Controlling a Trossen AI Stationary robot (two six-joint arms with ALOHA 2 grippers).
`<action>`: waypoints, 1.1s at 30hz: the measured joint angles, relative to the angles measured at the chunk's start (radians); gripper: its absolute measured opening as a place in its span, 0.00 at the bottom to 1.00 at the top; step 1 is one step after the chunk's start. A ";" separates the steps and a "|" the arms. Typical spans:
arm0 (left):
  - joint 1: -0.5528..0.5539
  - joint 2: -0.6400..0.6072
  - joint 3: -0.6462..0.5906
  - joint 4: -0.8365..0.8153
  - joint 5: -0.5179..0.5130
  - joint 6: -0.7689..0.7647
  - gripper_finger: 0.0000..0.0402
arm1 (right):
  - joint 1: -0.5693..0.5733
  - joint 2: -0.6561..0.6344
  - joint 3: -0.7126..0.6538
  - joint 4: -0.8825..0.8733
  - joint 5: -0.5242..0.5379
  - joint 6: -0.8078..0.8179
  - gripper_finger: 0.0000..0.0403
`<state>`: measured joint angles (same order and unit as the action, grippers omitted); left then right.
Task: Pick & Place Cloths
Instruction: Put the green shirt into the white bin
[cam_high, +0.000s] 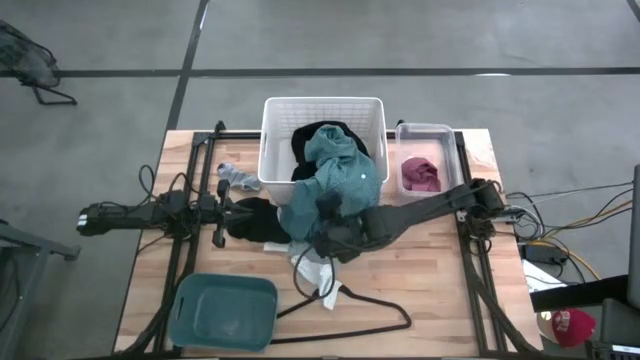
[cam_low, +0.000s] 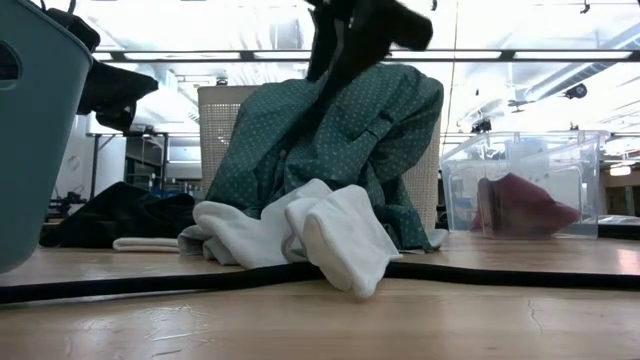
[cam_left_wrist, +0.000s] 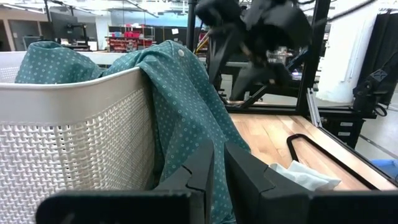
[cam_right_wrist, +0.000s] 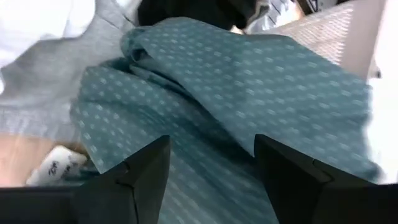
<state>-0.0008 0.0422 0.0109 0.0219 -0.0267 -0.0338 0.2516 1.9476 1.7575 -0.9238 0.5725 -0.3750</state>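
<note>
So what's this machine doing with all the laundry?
It is sorting clothes. The right pincer, open, is over a large teal dotted shirt that hangs half out of the white plastic basket. The left pincer, closed and empty, waits beside the basket. A small maroon garment already lies in the clear box.

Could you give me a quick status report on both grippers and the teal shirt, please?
Right gripper open, over the teal shirt. Left gripper nearly shut, empty, beside the white basket. Shirt draped over the basket rim onto the table; black hanger lies in front.
</note>
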 joint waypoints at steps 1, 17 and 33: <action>0.000 0.000 0.000 0.000 0.000 0.000 0.11 | 0.002 0.000 -0.029 0.028 -0.001 -0.006 0.58; 0.000 0.000 0.000 0.000 0.000 0.000 0.11 | 0.004 -0.001 -0.351 0.338 0.037 -0.171 0.69; 0.000 0.000 0.000 0.000 0.000 0.000 0.11 | -0.027 0.012 -0.256 0.272 0.308 -0.219 0.04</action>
<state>-0.0007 0.0418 0.0109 0.0219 -0.0265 -0.0338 0.2241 1.9594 1.5018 -0.6520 0.8810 -0.5943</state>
